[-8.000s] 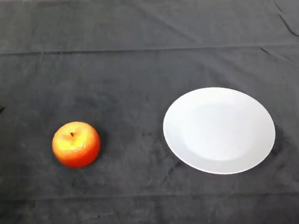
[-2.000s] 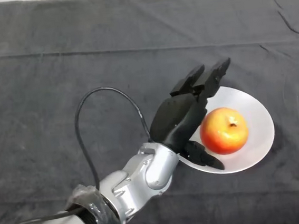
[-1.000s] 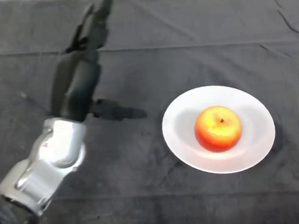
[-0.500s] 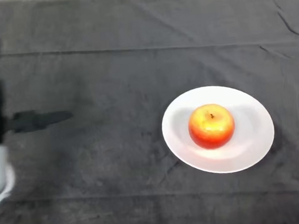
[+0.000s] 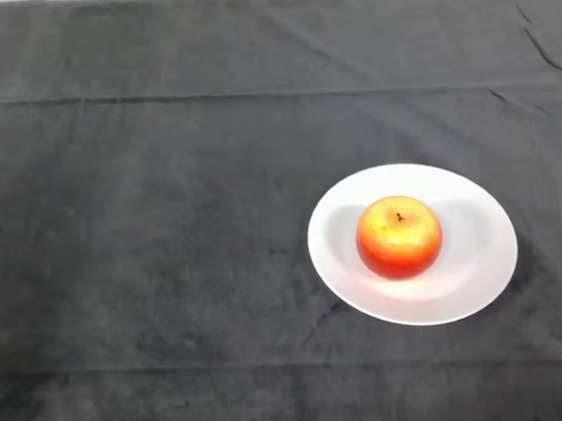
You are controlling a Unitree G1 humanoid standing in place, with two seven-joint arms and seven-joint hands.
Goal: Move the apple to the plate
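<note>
One round glossy apple (image 5: 399, 236) on smooth white plate (image 5: 484, 251).

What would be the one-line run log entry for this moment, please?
apple: upright on plate, near centre | plate: on dark cloth | task state: apple placed

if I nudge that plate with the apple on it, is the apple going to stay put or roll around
The apple is round and glossy, so it would probably roll on a sharp nudge. It sits stem up near the middle of the white plate, whose shallow raised rim may catch it. The smooth plate would likely slide stiffly on the dark cloth.
</note>
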